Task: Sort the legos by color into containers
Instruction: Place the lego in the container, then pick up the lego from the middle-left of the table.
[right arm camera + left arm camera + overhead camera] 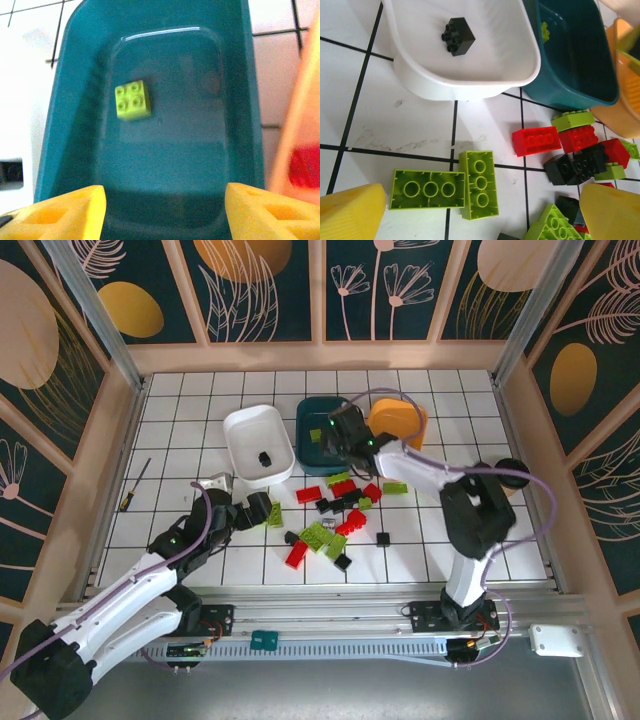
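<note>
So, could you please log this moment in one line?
right pincer open over teal bin | green lego inside | left pincer open over loose legos

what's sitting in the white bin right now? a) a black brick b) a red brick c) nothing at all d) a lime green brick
a: the left wrist view shows a single black brick lying on the floor of the white bin, with nothing else in it.
</note>
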`<state>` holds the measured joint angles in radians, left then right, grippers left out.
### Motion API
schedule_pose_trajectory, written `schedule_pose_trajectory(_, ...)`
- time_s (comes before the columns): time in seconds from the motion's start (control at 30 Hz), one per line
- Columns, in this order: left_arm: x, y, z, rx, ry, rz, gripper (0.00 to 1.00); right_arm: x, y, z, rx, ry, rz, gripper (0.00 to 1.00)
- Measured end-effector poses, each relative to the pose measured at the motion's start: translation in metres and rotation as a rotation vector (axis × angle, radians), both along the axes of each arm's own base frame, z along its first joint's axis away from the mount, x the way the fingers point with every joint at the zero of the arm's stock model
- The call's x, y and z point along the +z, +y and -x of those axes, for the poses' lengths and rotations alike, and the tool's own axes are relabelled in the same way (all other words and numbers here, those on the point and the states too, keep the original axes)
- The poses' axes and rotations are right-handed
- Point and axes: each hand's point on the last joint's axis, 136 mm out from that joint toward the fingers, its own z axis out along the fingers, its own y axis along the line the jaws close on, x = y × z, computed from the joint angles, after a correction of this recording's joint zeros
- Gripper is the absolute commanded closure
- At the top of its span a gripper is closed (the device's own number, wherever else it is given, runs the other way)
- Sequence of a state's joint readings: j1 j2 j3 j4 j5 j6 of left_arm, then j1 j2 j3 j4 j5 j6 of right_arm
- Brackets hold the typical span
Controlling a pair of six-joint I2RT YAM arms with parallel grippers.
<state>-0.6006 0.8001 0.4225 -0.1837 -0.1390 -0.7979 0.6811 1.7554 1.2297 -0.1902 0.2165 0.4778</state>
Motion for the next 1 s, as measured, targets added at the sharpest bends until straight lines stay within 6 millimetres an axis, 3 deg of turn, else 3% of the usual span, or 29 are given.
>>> schedule_pose_trajectory(0.13,-0.017,0.003,0.003,0.006,0.034,-0.03,0.08,-0.003,-0.01,0.056,0.041,0.005,0.005,0.36)
schedule_pose_trajectory(0.33,-0.057,0.009,0.004,0.013,0.129,-0.121,0.2,-0.036,-0.038,0.096,0.011,0.068,0.039,0.36)
schedule_pose_trajectory(0.53,-0.065,-0.006,-0.011,-0.038,0.142,-0.159,0.31,-0.039,-0.05,0.107,-0.026,0.077,0.011,0.36)
schedule_pose_trajectory(0.7,-0.061,-0.012,-0.032,-0.028,0.121,-0.211,0.27,-0.039,-0.055,0.111,-0.045,0.074,-0.015,0.36)
schedule_pose_trajectory(1.0,-0.069,-0.026,-0.049,-0.076,0.096,-0.242,0.22,-0.045,-0.062,0.118,-0.055,0.084,-0.012,0.36)
